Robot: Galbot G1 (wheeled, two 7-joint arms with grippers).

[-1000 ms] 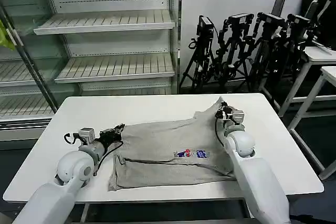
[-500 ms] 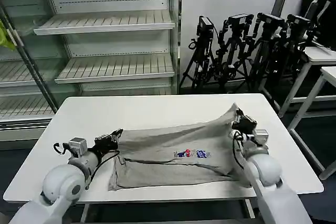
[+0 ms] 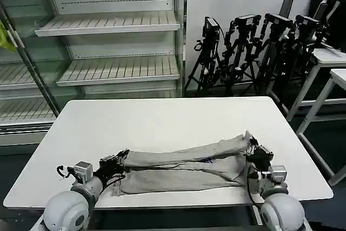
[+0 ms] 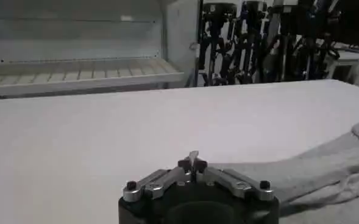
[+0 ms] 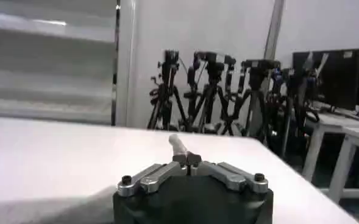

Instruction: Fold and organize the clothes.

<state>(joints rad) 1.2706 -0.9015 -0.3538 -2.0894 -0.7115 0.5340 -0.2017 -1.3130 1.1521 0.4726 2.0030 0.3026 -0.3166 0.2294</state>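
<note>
Both hands (image 3: 120,157) (image 3: 254,145) pulled shirt (image 3: 184,166) fwd, folded near table (image 3: 162,117) front edge.

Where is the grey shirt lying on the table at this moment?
In the head view, the grey shirt lies folded in a long band along the near edge of the white table, stretched between the left gripper and the right gripper.

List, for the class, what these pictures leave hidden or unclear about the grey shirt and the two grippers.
- Chest print: in the head view the folded-over shirt covers it; only a speck shows.
- Collar, buttons, trim: folds hide them.
- Left gripper fingertips: in the left wrist view they look pressed together; the cloth between them is too small to see.
- Right gripper: its wrist view shows only a cloth tip.
</note>
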